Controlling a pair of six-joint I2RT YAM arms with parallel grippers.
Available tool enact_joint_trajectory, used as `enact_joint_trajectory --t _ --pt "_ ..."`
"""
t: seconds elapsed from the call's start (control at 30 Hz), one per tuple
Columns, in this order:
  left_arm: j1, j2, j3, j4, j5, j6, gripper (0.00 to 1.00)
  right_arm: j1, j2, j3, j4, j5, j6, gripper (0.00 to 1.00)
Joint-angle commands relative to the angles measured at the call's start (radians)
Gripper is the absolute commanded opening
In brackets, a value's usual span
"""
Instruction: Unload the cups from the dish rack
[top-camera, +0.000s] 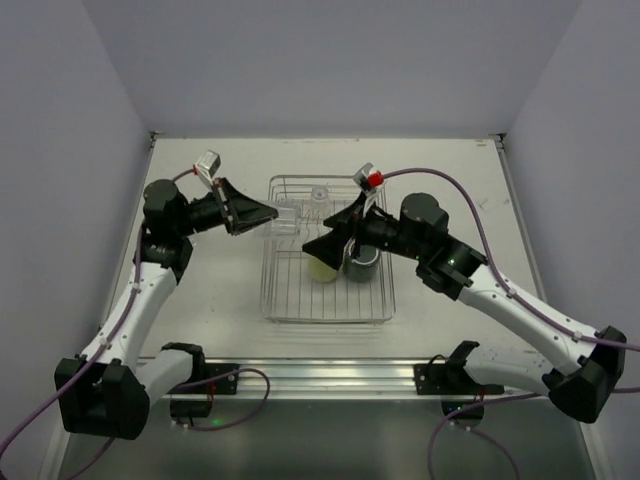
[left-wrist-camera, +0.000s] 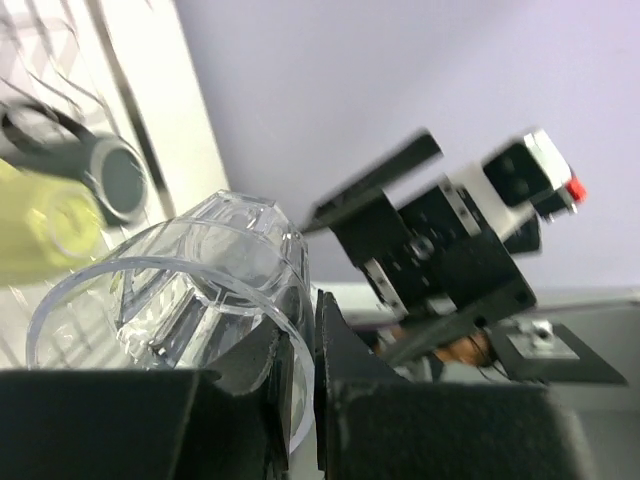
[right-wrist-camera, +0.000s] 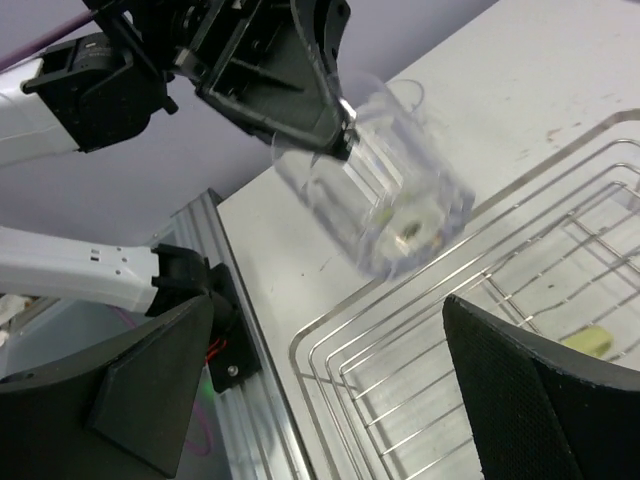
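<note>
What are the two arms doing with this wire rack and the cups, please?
The left gripper is closed on the rim of a clear tumbler and holds it tilted at the left side of the dish rack. The right gripper is open and empty above the rack, next to the pale yellow cup and the dark mug inside it. Another clear tumbler sits at the rack's far end.

Blurry tumbler (right-wrist-camera: 385, 195) in right-wrist view

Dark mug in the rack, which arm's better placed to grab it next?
Probably right: the right fingers, open, hang beside the dark mug, while the left fingers are shut on a clear tumbler.
</note>
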Motion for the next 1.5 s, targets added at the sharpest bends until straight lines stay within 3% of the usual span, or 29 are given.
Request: enact_joint_trajectory --t 0.0,0.07,0.1,0.17,0.2,0.3,0.4,0.63,1.0,1.47 --pt "0.079 0.048 0.154 -0.28 -0.041 0.287 0.0 0.004 -0.105 -0.003 -0.117 0.174 0.033 0.99" --pt "0.172 0.079 0.232 -0.531 -0.094 0.419 0.0 0.004 -0.126 -0.017 -0.149 0.214 0.035 0.99" --pt "0.197 0.118 0.323 -0.621 -0.125 0.566 0.0 0.004 -0.135 -0.017 -0.181 0.228 0.035 0.99" --pt "0.242 0.163 0.433 -0.87 -0.307 0.709 0.0 0.005 -0.144 -0.011 -0.234 0.239 0.035 0.99" --pt "0.246 0.204 0.482 -0.931 -0.38 0.803 0.0 0.005 -0.143 -0.006 -0.249 0.243 0.033 0.99" --pt "0.262 0.243 0.577 -1.026 -0.589 0.884 0.0 0.005 -0.123 0.024 -0.309 0.254 0.032 0.99" --pt "0.266 0.283 0.631 -1.077 -0.781 0.929 0.0 0.005 -0.081 0.072 -0.349 0.262 0.012 0.99" --pt "0.268 0.367 0.706 -1.108 -0.999 0.969 0.0 0.005 0.02 0.115 -0.361 0.248 -0.045 0.99" --pt "0.268 0.554 0.837 -1.146 -1.162 0.992 0.0 0.005 0.071 0.118 -0.352 0.251 -0.106 0.99" --pt "0.268 0.646 0.841 -1.131 -1.208 1.02 0.0 0.002 0.081 0.119 -0.343 0.274 -0.123 0.99"
